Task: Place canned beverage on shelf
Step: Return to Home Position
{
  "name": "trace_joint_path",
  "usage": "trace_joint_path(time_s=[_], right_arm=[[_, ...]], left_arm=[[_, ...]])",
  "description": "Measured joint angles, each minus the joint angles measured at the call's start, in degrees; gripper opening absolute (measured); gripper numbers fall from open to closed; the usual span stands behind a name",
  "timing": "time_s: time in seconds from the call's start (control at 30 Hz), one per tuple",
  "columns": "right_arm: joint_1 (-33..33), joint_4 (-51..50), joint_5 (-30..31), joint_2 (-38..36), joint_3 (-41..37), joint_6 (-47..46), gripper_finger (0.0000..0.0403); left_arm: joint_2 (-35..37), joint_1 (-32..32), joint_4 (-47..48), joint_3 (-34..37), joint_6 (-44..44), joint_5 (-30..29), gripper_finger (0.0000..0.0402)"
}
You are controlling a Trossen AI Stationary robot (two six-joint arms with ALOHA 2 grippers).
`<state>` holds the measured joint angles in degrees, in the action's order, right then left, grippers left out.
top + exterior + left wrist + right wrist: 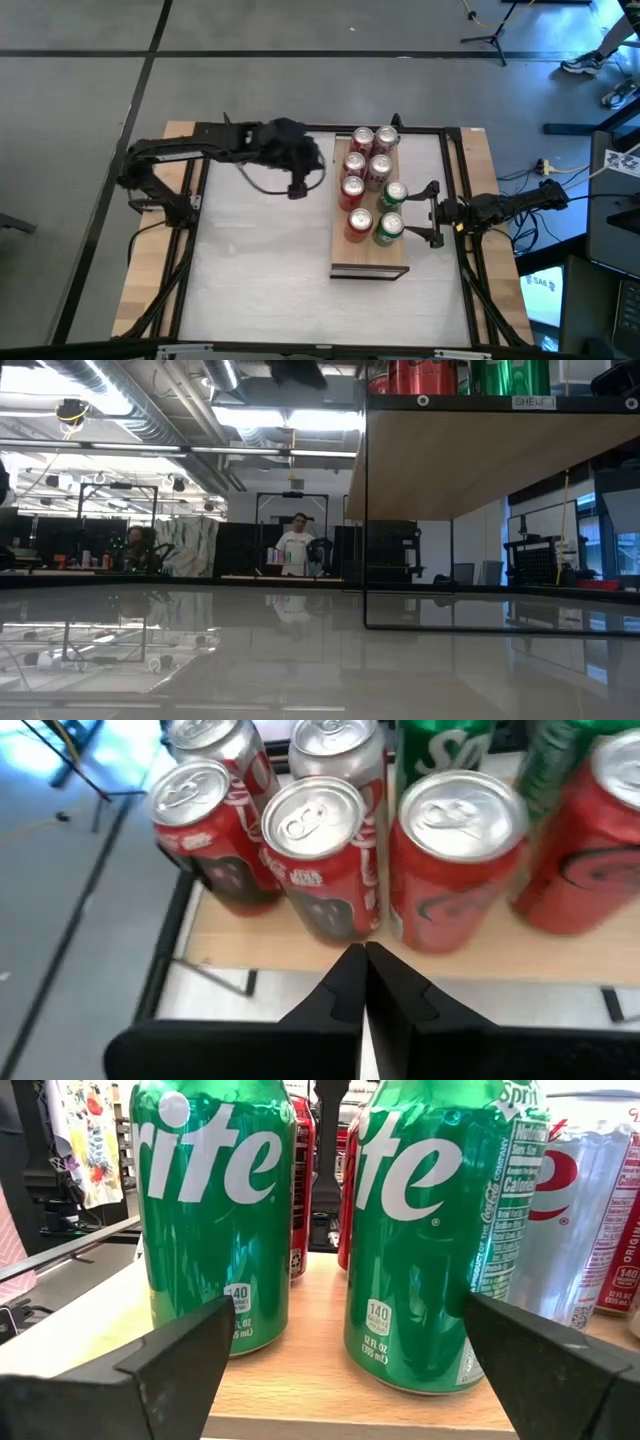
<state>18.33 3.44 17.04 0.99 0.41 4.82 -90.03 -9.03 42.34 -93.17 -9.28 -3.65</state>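
The shelf (369,262), a light-wood board, stands raised over the white table right of centre; in the low view the shelf (470,455) shows from below. Several red cans (353,187) and two green cans (390,228) stand upright on it. My left gripper (297,189) hovers left of the shelf, shut and empty; in its wrist view my left gripper (362,982) points at the red cans (325,860). My right gripper (418,214) waits open at the shelf's right side, level with the two green cans (215,1210), touching nothing.
Black frame rails (200,230) run along the table's sides and far edge. Bare white tabletop (260,270) lies left of and in front of the shelf. A thin wire post (363,510) carries the shelf. People (296,545) are in the room beyond.
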Motion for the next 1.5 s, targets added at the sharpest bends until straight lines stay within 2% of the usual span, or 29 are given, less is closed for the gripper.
trace_joint_path(time_s=[0.1,0.2,0.47,0.6,0.8,1.0,1.27,1.5], right_arm=[[0.0,0.0,0.0,0.0,0.0,0.0,0.0388],[0.0,0.0,0.0,0.0,0.0,0.0,0.0388],[0.0,0.0,0.0,0.0,0.0,0.0,0.0388],[0.0,0.0,0.0,0.0,0.0,0.0,0.0388],[0.0,0.0,0.0,0.0,0.0,0.0,0.0388],[0.0,0.0,0.0,0.0,0.0,0.0,0.0388],[0.0,0.0,0.0,0.0,0.0,0.0,0.0388],[0.0,0.0,0.0,0.0,0.0,0.0,0.0388]], left_arm=[[3.8,1.4,1.9,1.0,0.0,-2.2,0.0],[9.6,2.0,-0.7,6.6,0.4,-3.3,0.0],[33.6,3.6,-16.4,35.6,5.5,-7.8,0.0],[45.6,4.7,-22.8,48.5,6.2,-7.8,0.0],[63.0,6.4,-28.2,63.3,6.3,-7.4,0.0],[77.8,7.4,-31.6,74.5,8.9,-7.4,0.0],[89.7,7.4,-37.0,85.1,9.3,-7.1,0.0],[89.9,7.3,-41.3,88.9,10.0,-7.0,0.0]])
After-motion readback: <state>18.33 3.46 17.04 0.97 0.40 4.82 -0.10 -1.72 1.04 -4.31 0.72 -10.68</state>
